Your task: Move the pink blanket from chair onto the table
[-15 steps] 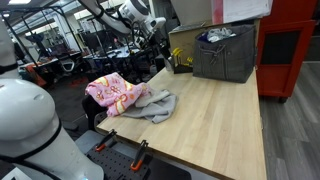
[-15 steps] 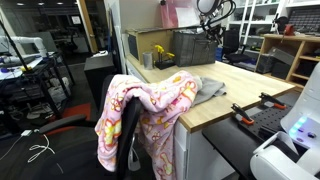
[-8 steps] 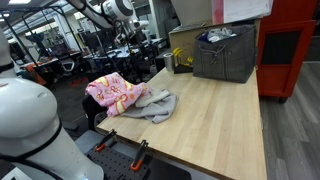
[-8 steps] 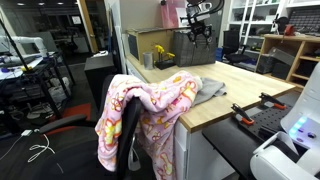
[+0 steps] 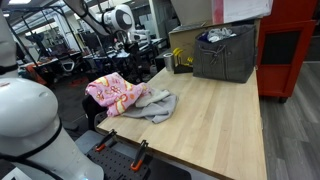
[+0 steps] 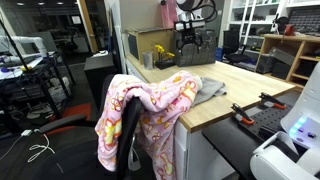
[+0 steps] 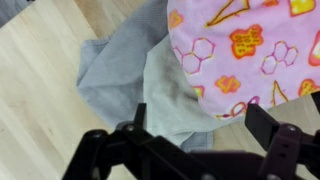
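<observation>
While the gripper [image 7: 198,128] hangs wide open and empty above, blanket [image 6: 150,105] drapes over the chair [image 6: 128,138], overlapping a grey cloth [image 7: 130,65] at the bench [image 5: 215,115] left edge. Likely soft, light, floppy; pinch a bunched top fold.

Both exterior views share the table [image 5: 220,120] [image 6: 240,80]; wrist view looks down.

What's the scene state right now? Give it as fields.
blanket: pink blanket draped over the chair, upper part resting on the table edge
table: table, light wood
grey cloth: grey cloth on the table, touching the blanket
gripper: gripper open, in the air above cloth and blanket, holding nothing
bin: grey bin at the table's far end
task: blanket not yet grasped
</observation>
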You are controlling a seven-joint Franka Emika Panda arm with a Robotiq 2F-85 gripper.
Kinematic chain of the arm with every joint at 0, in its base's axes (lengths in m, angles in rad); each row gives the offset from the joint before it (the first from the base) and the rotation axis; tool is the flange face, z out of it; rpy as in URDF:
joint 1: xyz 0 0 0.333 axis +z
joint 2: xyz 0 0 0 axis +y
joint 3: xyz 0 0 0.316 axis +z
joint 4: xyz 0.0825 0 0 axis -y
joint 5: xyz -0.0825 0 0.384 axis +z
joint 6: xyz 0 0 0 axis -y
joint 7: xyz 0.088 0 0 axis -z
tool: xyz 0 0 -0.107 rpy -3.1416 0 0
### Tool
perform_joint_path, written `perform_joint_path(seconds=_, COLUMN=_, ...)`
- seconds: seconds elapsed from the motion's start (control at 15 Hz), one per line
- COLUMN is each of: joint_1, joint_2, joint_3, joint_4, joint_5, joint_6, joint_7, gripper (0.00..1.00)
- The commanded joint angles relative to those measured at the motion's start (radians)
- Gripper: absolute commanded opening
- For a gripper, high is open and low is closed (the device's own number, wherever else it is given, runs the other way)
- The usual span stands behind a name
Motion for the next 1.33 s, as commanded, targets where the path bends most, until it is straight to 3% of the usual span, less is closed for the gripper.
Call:
perform_joint_path(seconds=0.0, joint_1=-0.014, joint_2=0.056, joint_3=-0.009, joint_4=-0.004, joint_5=0.045, joint_6=0.063, joint_7=-0.219, gripper=1.0)
perform_joint_path(seconds=0.53, joint_1=-0.033, joint_2=0.168, joint_3=0.004, joint_4=-0.005, joint_5=0.171, joint_6=0.05, joint_7=-0.57, gripper=1.0)
perform_joint_path(seconds=1.13, joint_1=-0.048, joint_2=0.31, joint_3=0.008, joint_4=0.019, joint_5=0.267, joint_6=0.047, joint_7=-0.663, gripper=1.0)
perform_joint_path(seconds=1.2, joint_1=-0.052, joint_2=0.321, joint_3=0.012, joint_4=0.02, joint_5=0.279, joint_6=0.047, joint_7=-0.668, gripper=0.95)
perform_joint_path(seconds=1.27, joint_1=-0.055, joint_2=0.331, joint_3=0.017, joint_4=0.021, joint_5=0.297, joint_6=0.046, joint_7=-0.674, gripper=0.74)
